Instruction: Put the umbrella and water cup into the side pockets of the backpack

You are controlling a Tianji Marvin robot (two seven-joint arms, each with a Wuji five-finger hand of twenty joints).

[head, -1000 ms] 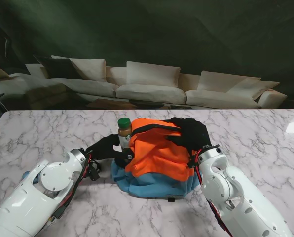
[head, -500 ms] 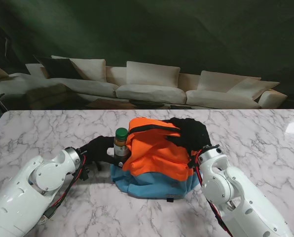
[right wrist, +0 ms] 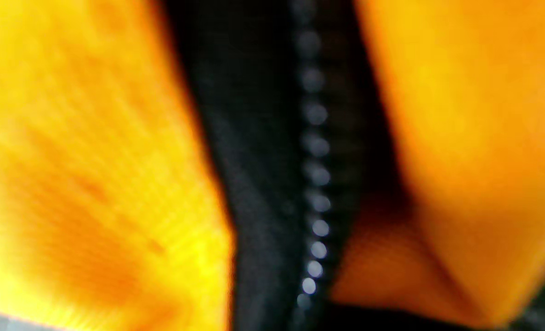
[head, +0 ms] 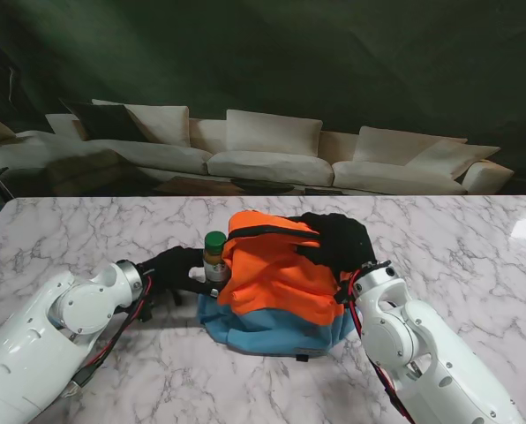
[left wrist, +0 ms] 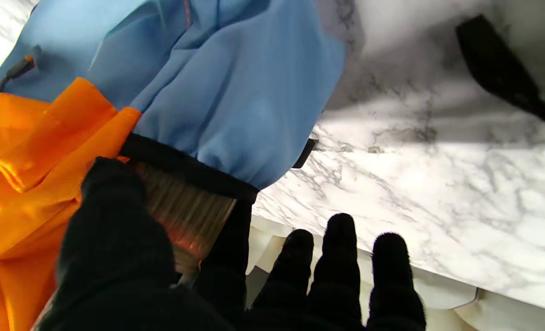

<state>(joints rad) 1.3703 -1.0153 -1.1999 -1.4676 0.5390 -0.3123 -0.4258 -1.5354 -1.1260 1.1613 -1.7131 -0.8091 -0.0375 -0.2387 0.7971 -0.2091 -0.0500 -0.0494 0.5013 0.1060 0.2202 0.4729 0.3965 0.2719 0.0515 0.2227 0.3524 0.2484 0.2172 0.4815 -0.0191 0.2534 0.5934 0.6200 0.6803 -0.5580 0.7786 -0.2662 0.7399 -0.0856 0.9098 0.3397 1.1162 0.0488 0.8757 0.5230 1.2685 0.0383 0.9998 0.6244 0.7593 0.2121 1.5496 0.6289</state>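
The orange and blue backpack (head: pixel 272 287) stands in the middle of the table. A water bottle (head: pixel 214 254) with a green cap is upright at its left side. My left hand (head: pixel 176 267) is shut on the bottle. In the left wrist view the bottle (left wrist: pixel 187 214) sits partly inside the blue side pocket (left wrist: pixel 235 101), under its black elastic rim (left wrist: pixel 185 168), between thumb (left wrist: pixel 111 220) and forefinger. My right hand (head: pixel 338 238) lies over the backpack's top right, fingers curled on the fabric. Its wrist view shows only blurred orange cloth and a black zipper (right wrist: pixel 314 184). No umbrella is visible.
The marble table (head: pixel 475 238) stretches to both sides of the backpack. A black strap (left wrist: pixel 497 69) of the backpack lies on the marble beside the pocket. A white sofa (head: pixel 263 150) stands beyond the table's far edge.
My left hand has brought the bottle down along the backpack's left side, so less of it shows over the pocket. The left arm dropped and drew leftward. The right hand stayed put.
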